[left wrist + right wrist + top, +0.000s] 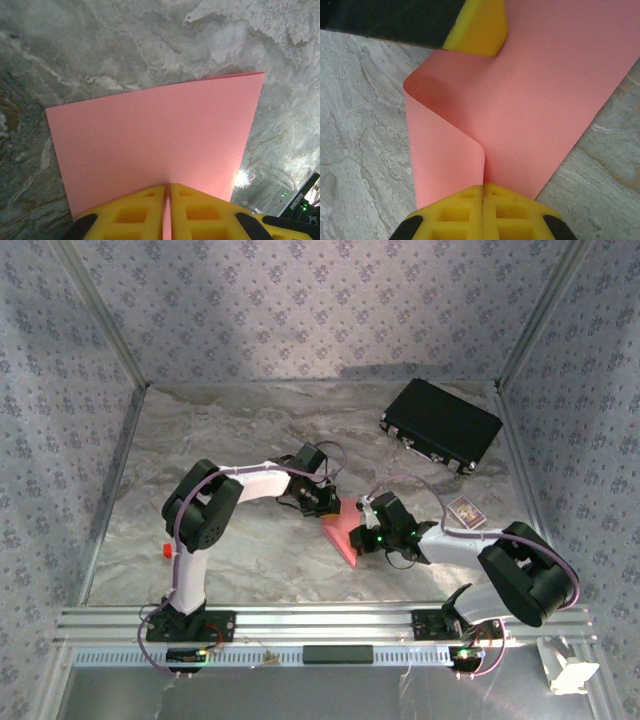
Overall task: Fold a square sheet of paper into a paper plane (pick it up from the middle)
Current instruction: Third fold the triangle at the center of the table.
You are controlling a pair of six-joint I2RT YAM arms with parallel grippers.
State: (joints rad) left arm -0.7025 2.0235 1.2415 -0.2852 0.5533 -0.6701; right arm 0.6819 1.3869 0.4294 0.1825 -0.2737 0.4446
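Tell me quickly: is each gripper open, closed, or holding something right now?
Left gripper: closed, holding the square sheet of paper by its edge.
Right gripper: closed, holding the same sheet at a curled fold.

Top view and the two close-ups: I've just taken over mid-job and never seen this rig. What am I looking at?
Two robot arms are bolted to the near edge of a marble-patterned table. The top view looks down from above and behind them: left arm on the left, right arm on the right. Each close-up comes from a camera on one wrist, looking along its yellow fingers. The left fingers are shut on an edge of the pink paper sheet; the right fingers are shut on it too, where it curls over in a loose fold. On the table also lie a black case, a small red block and a small card.
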